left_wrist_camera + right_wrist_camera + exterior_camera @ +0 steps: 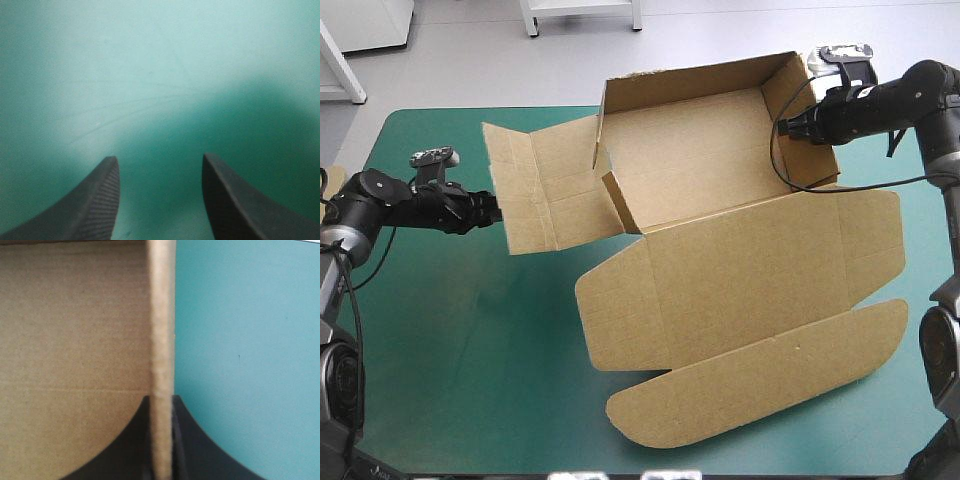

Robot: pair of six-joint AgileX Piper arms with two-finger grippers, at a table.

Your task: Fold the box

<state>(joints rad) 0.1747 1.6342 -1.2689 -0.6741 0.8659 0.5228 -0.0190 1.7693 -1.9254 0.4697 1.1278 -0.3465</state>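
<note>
The brown box (710,160) lies partly raised at the table's far middle, with its far wall and right wall upright. Its left side panel (545,190) is tilted partly up, and the lid (760,270) lies flat toward the near edge. My right gripper (786,128) is shut on the top of the right wall (161,315), one finger on each side of the board (161,402). My left gripper (498,208) hovers low at the outer edge of the left panel. In its own view it stands open (160,160) over teal-green cover only.
The lid's rounded tuck flap (760,385) reaches close to the table's near edge. Teal-green cover (450,340) shows at the near left, under and in front of my left arm.
</note>
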